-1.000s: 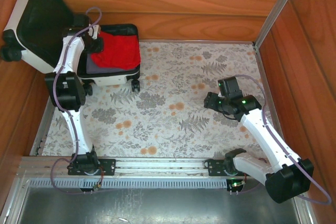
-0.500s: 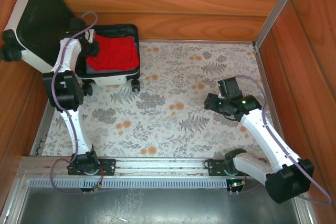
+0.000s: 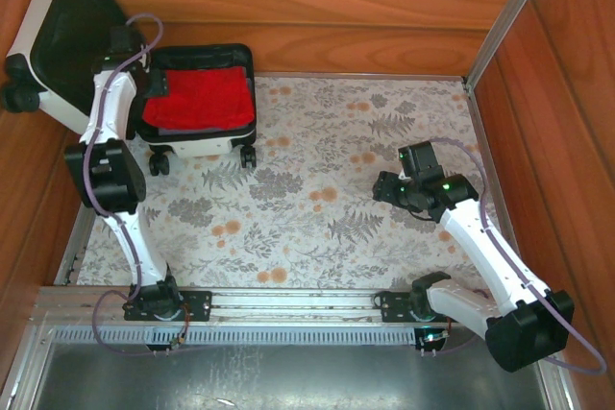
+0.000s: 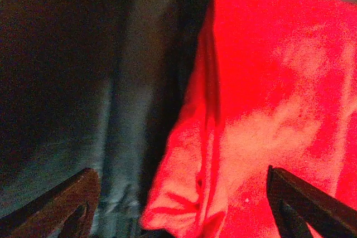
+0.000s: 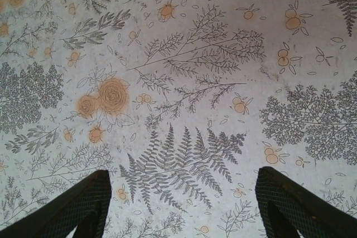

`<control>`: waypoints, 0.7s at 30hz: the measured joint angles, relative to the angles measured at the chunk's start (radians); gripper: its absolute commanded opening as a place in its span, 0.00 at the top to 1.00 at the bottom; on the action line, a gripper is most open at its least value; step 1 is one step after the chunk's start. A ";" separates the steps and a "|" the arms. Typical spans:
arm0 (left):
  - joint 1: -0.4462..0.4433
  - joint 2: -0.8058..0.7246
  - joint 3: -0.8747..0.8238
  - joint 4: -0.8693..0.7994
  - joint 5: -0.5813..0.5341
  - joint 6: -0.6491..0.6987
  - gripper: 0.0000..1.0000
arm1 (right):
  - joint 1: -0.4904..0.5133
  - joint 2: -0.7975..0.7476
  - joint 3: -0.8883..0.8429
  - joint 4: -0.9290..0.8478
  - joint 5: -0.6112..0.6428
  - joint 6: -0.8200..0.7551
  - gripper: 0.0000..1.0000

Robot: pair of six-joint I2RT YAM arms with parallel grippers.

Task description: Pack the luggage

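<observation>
Blurred red cloth (image 4: 268,82) was cut off at the left wrist view's edges, left arm (image 3: 106,108) hid the hinge side of the luggage (image 3: 207,138)

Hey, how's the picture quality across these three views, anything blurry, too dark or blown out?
Top external: evenly lit and sharp, the luggage crisp, no glare. Left wrist: soft and grainy, the red cloth oversaturated with a washed-out pinkish patch, the area left of it murky. Right wrist: bright, sharply focused on the floral tablecloth, no harsh shadows.

Left arm (image 3: 130,237) and right arm (image 3: 490,249): white tubular links, bulky black joint housings, lilac cables (image 3: 146,16), black bases (image 3: 159,302) at 6 o'clock. Green indicator lights (image 3: 444,184) on the right wrist. Fingers (image 5: 78,210) of the right hand (image 5: 178,210): black, mesh-textured.
</observation>
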 measured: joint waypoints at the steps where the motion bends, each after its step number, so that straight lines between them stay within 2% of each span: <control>1: 0.000 -0.027 -0.004 0.002 0.001 -0.005 0.30 | 0.000 0.003 0.000 0.004 -0.005 0.000 0.29; 7: 0.000 -0.134 -0.014 0.015 0.075 -0.077 0.69 | 0.000 0.048 -0.011 0.045 -0.045 -0.001 0.34; 11: 0.000 -0.083 -0.021 0.028 0.064 -0.124 0.83 | 0.000 0.063 -0.011 0.061 -0.068 -0.002 0.36; 14: 0.001 -0.011 -0.045 0.026 0.033 -0.164 0.88 | 0.000 0.058 -0.011 0.056 -0.075 -0.002 0.36; 21: 0.008 0.127 -0.066 -0.006 0.033 -0.220 0.91 | 0.000 -0.008 0.026 0.029 -0.074 -0.003 0.37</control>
